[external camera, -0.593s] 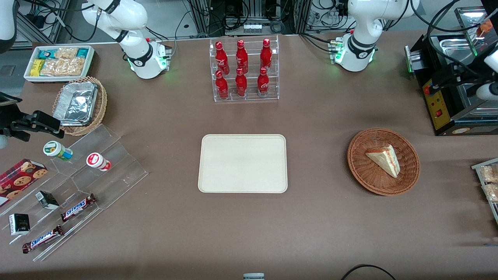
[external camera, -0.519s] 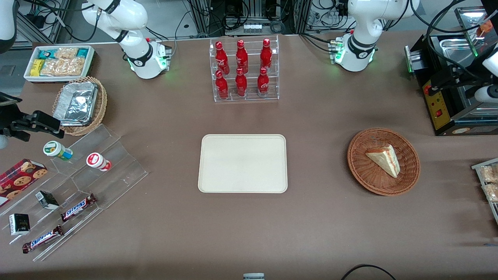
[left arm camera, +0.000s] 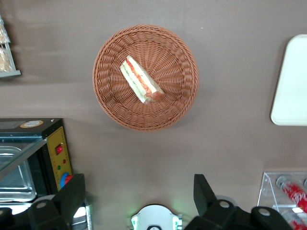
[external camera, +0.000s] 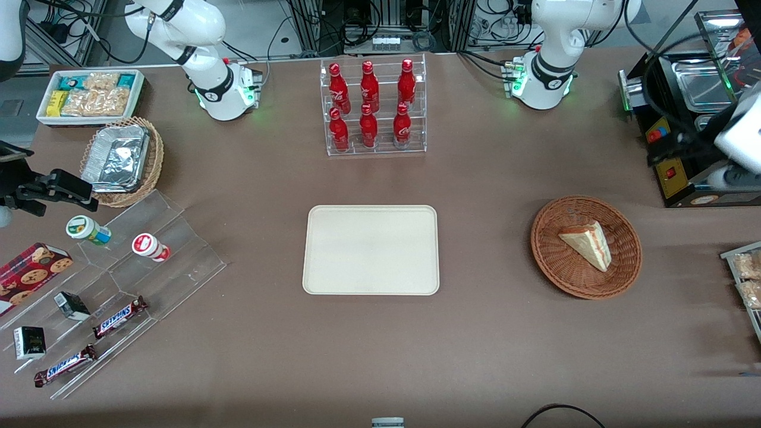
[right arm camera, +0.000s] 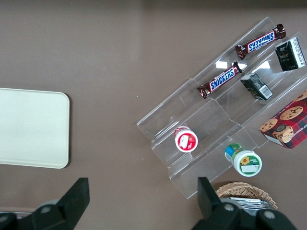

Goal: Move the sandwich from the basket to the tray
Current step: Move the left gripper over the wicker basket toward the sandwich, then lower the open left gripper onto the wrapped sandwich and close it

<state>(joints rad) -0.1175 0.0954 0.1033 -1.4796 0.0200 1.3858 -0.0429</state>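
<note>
Approach phase: I move the tool [left arm camera: 139, 191] toward the basket [left arm camera: 108, 103].
Fingers apart, empty; sandwich [left arm camera: 141, 80] untouched, tray [external camera: 321, 279] bare.

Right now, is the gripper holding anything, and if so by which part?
Nothing. The gripper is open and empty, high above the table. The sandwich lies untouched in the basket.

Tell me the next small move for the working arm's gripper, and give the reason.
Probably lower the gripper toward the sandwich. Its fingers are open and empty, high above the table, farther from the front camera than the basket. The sandwich lies untouched in the basket, and the tray holds nothing. Closing height and centring over the wedge comes before any grasp.
</note>
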